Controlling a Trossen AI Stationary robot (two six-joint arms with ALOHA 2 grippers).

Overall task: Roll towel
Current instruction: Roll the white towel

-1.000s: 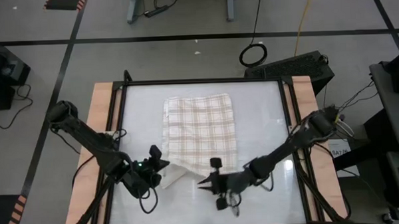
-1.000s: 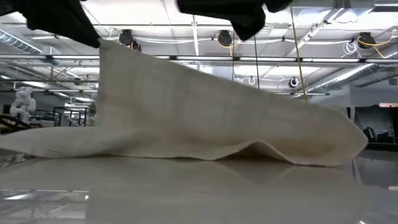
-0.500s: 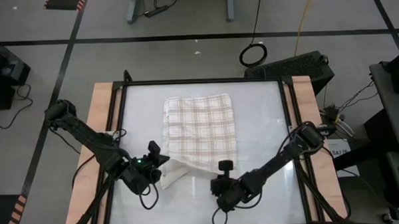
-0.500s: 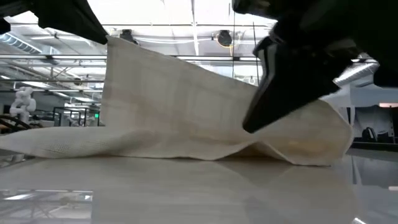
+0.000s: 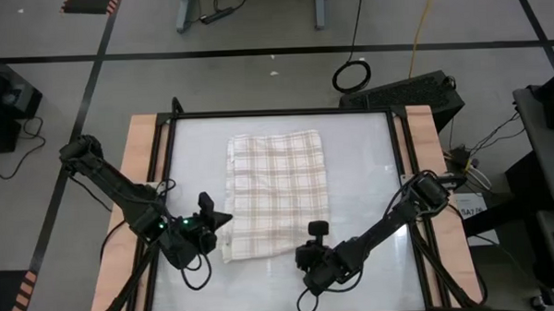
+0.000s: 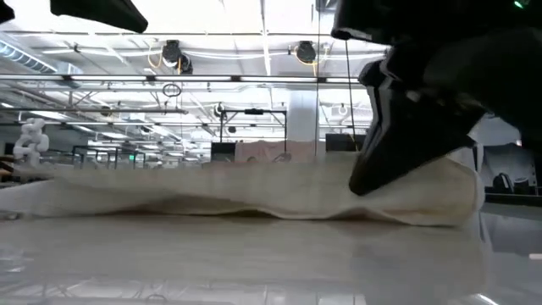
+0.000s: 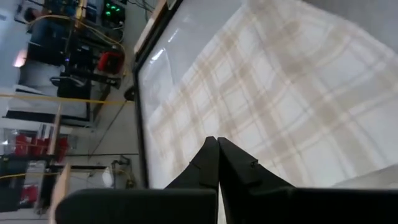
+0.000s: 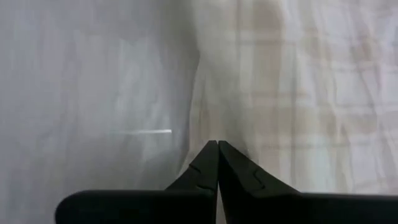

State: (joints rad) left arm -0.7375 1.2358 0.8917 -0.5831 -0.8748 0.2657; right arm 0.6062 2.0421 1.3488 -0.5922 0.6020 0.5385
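**Both tools pressed together beside the towel's near edge**

Left tool [image 5: 222, 218], fingers pressed together, hovers at the towel's [image 5: 278, 192] near-left corner. My right tool [image 5: 311, 244], likewise closed and empty, sits just off the near-right corner. Flat on the worktop [image 5: 361, 171], the plaid towel lies centred, reaching toward the far edge.

towel [image 5: 277, 193] on table [image 5: 370, 161], pincers at its near corners
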